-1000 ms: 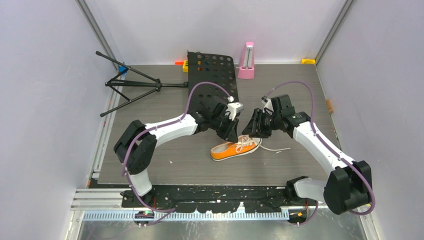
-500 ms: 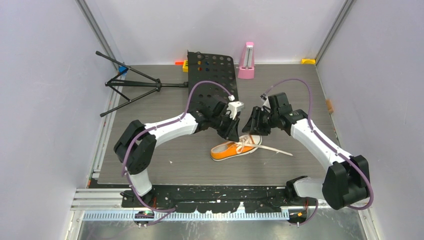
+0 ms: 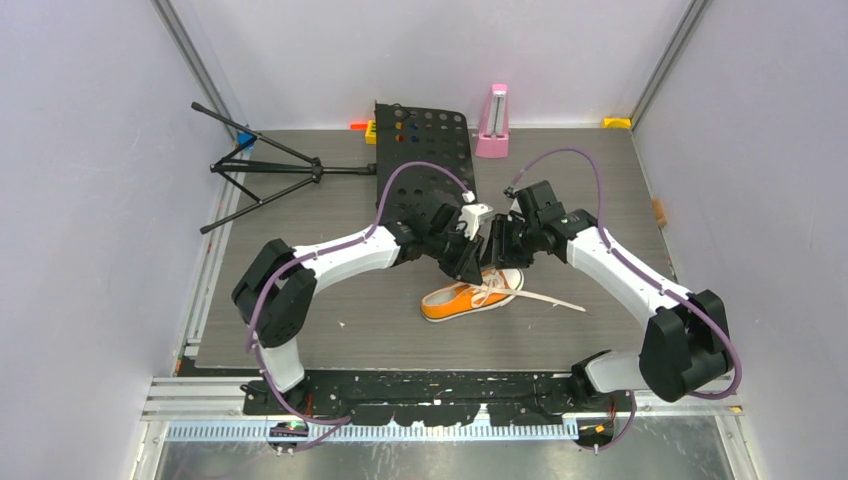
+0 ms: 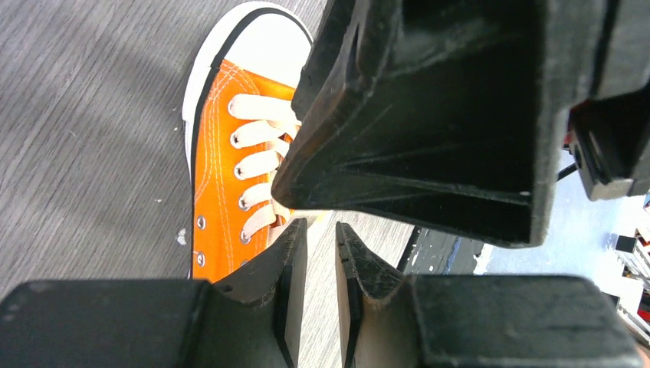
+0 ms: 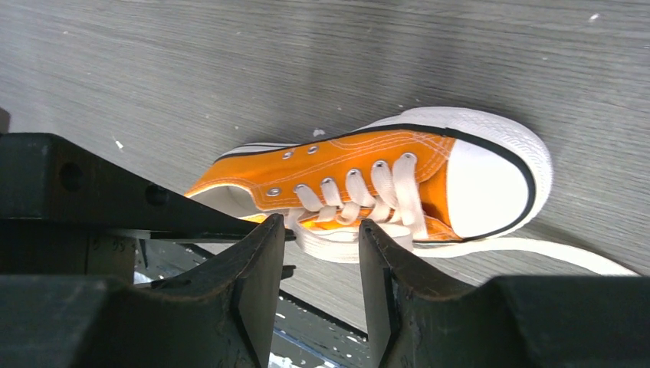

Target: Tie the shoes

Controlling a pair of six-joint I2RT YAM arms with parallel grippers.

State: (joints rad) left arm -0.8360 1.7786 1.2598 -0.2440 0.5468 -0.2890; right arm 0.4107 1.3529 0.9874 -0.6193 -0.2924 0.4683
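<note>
- Sneaker (image 3: 470,298): one, small, orange canvas with a white sole and white toe cap. It rests on the desk (image 3: 300,300) near the middle, toe to the right and heel to the left.
- Laces (image 5: 349,192): white, threaded through the eyelets and untied. One loose end (image 3: 550,298) trails to the right across the desk.
- Left jaws: just above the sneaker's lace area, tilted down. The fingers (image 4: 291,253) stand a narrow gap apart, with only desk seen through the gap.
- Right jaws: close beside the left jaws, almost meeting them over the shoe. The fingers (image 5: 257,261) are moderately apart, and the laced front of the sneaker shows beyond them. Nothing is clamped.
- Perforated panel (image 3: 425,150): black, flat on the desk behind the arms.
- Metronome (image 3: 492,121): pink, upright at the back edge.
- Tripod (image 3: 262,165): black, lying at the back left.
</note>
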